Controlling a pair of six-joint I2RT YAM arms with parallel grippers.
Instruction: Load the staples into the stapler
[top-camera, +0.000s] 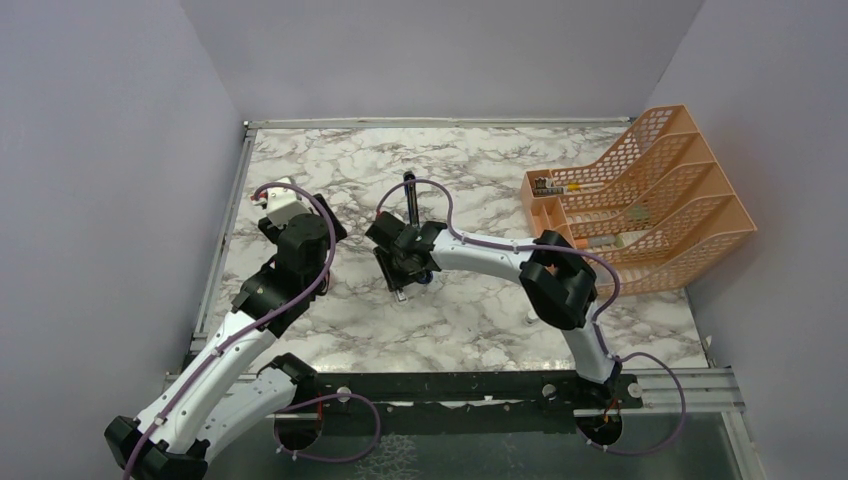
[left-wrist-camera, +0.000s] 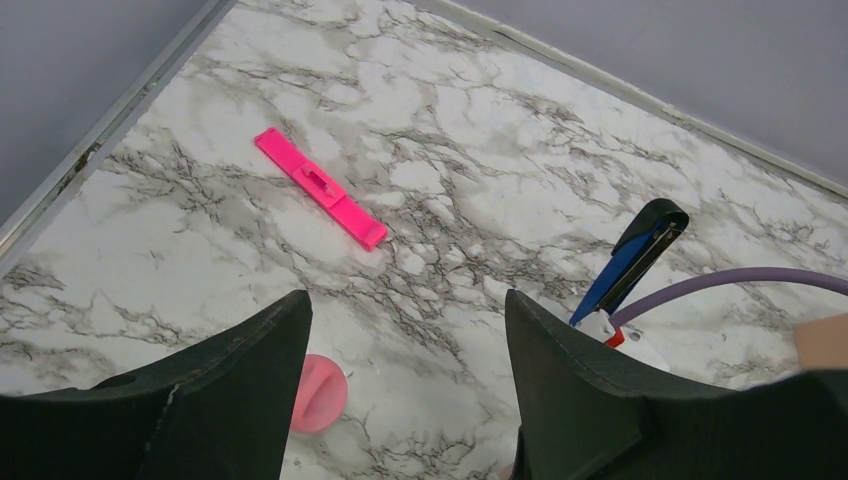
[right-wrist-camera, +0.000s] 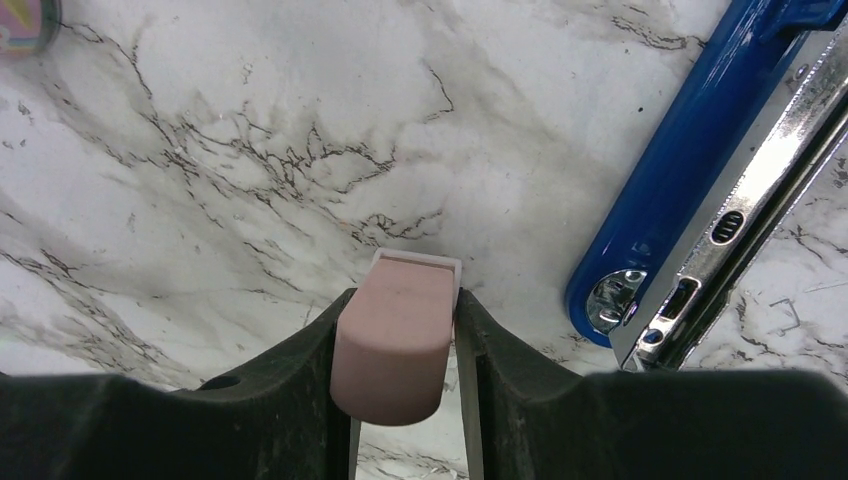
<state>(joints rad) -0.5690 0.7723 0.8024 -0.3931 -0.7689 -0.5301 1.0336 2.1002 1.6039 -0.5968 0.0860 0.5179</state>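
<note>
Marble-patterned desk (top-camera: 480, 320), items listed left to right.

- Pink flat strip (left-wrist-camera: 320, 187): lies on the desk at far left, well apart from everything else.
- Left pincer (left-wrist-camera: 405, 297): fingers wide apart, nothing between them.
- Pink round piece (left-wrist-camera: 320, 392): on the desk beneath the left pincer, half covered by one finger; what it is cannot be told.
- White-and-red cable plug: on the right arm, in front of the stapler, mostly hidden behind the other finger.
- Right pincer (right-wrist-camera: 405, 295): clamped on a pale pink block (right-wrist-camera: 392, 345) with a white piece behind it, low over the desk at centre.
- Stapler (right-wrist-camera: 690, 160): blue, lying open on the desk just beside the right pincer. Its silver rail (right-wrist-camera: 770, 180) is exposed, and the far end is cut off by the frame. From overhead it is largely covered by the arm.
- Staples: cannot be made out in any view.
- Orange tray (top-camera: 660, 170): mesh, tiered, at far right; its contents are too small to tell.
</note>
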